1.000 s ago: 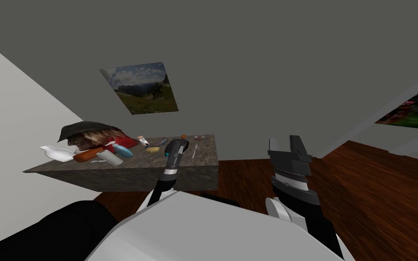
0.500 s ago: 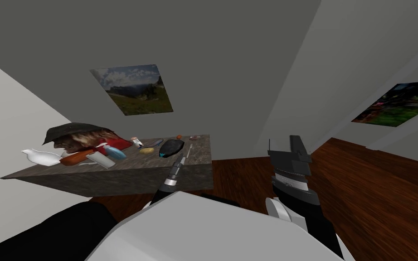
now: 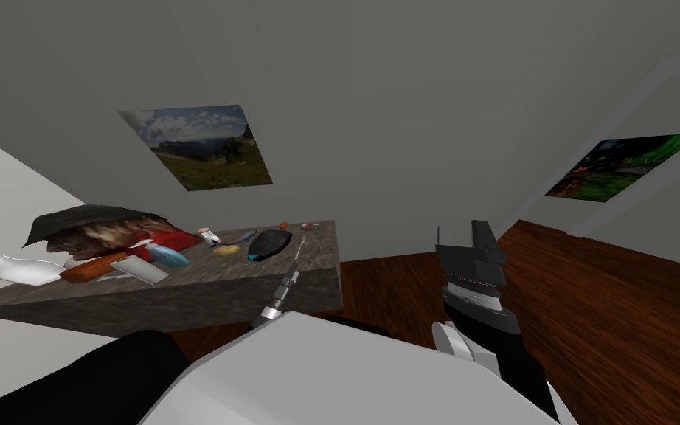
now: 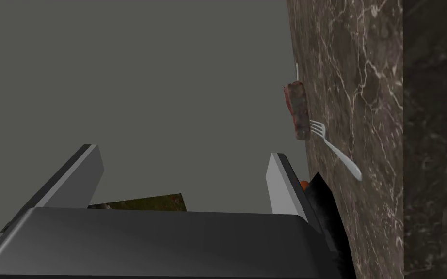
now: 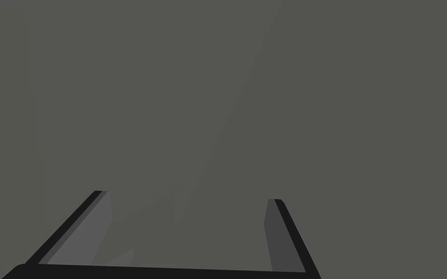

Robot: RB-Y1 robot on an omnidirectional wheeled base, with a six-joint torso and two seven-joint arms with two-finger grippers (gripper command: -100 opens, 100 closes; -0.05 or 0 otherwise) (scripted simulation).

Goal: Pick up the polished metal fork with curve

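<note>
The left tool (image 4: 183,181) is spread and empty, short of the fork (image 4: 336,152) lying flat on the bench (image 4: 363,58) beside a reddish lump (image 4: 296,111), so a misaligned pinch may skid its thin handle away.

In the head view our fork (image 3: 301,246) is a pale sliver on the table (image 3: 206,271), too small for us to read tines or curve, and the table's left end runs off the picture's edge. By the left gripper (image 4: 183,152), one finger (image 4: 283,189) hides most of a black object (image 4: 327,213) and all but a spot of something orange (image 4: 304,184).
</note>
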